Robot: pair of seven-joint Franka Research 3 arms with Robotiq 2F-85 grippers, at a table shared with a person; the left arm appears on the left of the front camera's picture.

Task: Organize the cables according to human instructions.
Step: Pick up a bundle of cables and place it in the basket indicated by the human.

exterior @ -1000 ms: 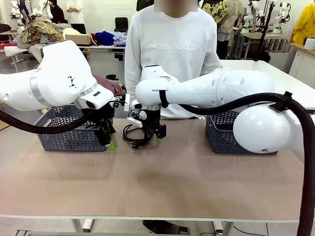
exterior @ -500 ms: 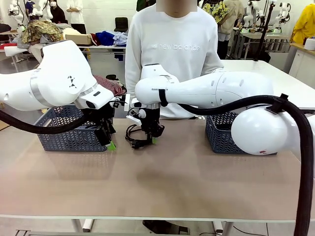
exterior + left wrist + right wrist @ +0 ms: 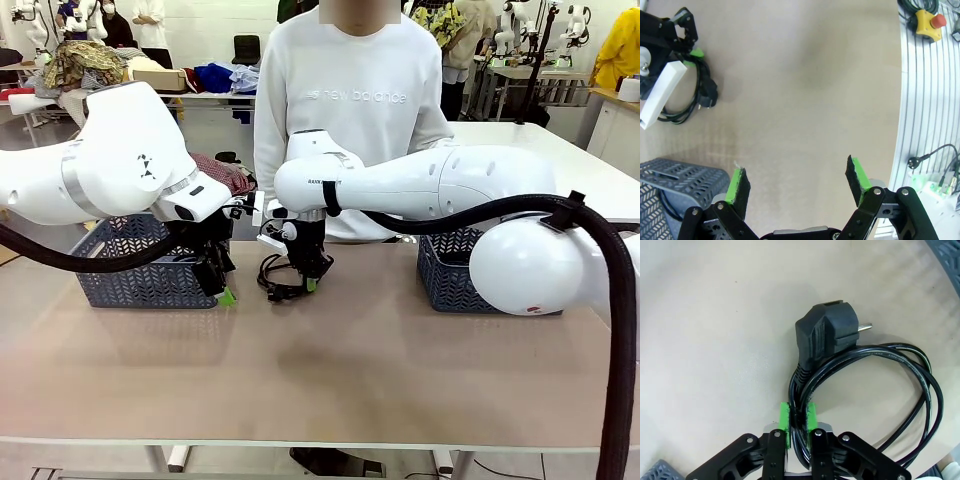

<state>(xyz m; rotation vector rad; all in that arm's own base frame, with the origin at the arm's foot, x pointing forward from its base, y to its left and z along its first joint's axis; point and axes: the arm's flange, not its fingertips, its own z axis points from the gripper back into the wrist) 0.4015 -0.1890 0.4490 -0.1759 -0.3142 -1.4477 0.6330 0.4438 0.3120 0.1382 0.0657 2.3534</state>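
Right hand pinching the coiled cable (plug upward); left hand spread

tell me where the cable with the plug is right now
The cable sits mid-table in the front view, between the two baskets, pinched by the right gripper.

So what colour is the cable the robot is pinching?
Black, cord and plug alike. The cable shows best in the right wrist view, clamped in the right gripper.

Matt, smooth tan table; slightly glossy black rubbery cable with matt plastic plug and metal pin; perforated grey plastic baskets.
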